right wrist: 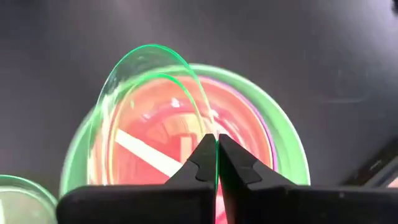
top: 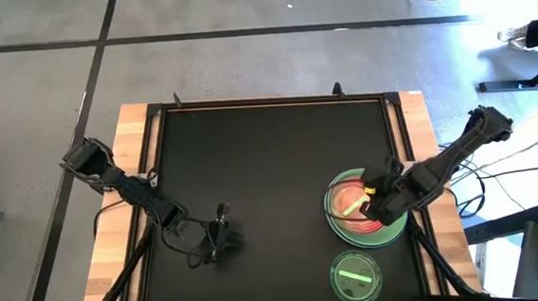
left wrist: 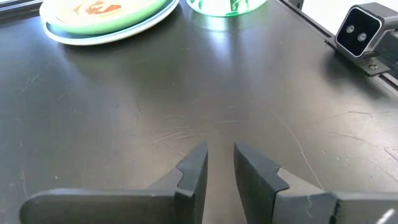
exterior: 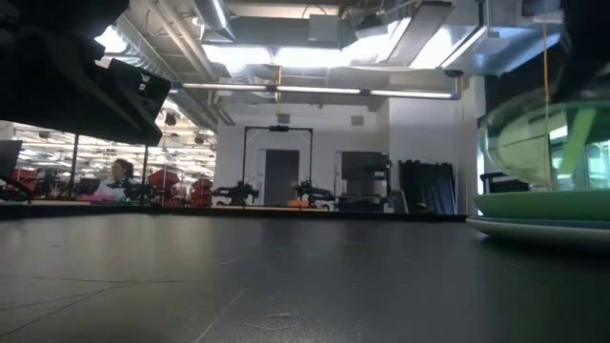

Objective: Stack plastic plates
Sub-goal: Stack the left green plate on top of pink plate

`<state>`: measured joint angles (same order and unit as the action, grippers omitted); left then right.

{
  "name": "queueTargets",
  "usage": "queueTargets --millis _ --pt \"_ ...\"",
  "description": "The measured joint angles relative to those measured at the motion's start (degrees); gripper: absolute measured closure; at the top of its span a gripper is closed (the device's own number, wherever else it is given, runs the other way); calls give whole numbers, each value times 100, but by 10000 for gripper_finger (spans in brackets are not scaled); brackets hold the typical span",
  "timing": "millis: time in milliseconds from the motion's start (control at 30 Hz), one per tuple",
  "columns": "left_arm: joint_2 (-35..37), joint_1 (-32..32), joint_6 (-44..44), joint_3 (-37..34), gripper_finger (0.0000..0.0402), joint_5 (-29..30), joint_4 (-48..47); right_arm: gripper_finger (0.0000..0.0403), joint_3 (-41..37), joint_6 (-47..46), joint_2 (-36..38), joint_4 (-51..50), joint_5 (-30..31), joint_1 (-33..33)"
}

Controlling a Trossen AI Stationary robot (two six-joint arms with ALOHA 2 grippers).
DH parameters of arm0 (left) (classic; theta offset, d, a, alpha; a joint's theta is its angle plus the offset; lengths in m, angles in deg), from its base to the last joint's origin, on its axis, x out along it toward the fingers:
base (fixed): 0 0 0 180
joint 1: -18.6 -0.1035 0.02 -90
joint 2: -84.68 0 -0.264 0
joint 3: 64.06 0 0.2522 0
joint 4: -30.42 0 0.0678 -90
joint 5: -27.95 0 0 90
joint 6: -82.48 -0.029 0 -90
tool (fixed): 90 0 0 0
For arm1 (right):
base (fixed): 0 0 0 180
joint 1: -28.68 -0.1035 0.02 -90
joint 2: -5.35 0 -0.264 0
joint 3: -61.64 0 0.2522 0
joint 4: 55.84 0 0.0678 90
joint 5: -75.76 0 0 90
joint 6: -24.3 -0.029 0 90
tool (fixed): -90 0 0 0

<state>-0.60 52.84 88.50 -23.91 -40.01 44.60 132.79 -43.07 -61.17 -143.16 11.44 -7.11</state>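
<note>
Right gripper (right wrist: pixel 217 163) pinching one small green plate (right wrist: pixel 149 118) over one stack (top: pixel 389 232), one small green plate (top: pixel 355 275) apart

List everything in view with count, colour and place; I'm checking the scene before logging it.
plate stack: one, green large plate outermost with pink and purple inside, on the mat's right side
held small plate: one, translucent green, tilted over the stack
loose small plate: one, translucent green with stripe, near front edge
mat: one, black, covering the table
right pincer: shut on the held small plate's rim
left pincer: slightly apart, empty, low over the mat's front left
</note>
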Motion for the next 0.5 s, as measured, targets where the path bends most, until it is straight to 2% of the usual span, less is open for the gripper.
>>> queueTargets --millis 133,500 --pt "0 0 0 0 330 2 1 402 -547 -340 85 11 -358 15" --pt "0 -96 -4 0 330 4 1 402 -1304 -1037 81 26 -514 17"
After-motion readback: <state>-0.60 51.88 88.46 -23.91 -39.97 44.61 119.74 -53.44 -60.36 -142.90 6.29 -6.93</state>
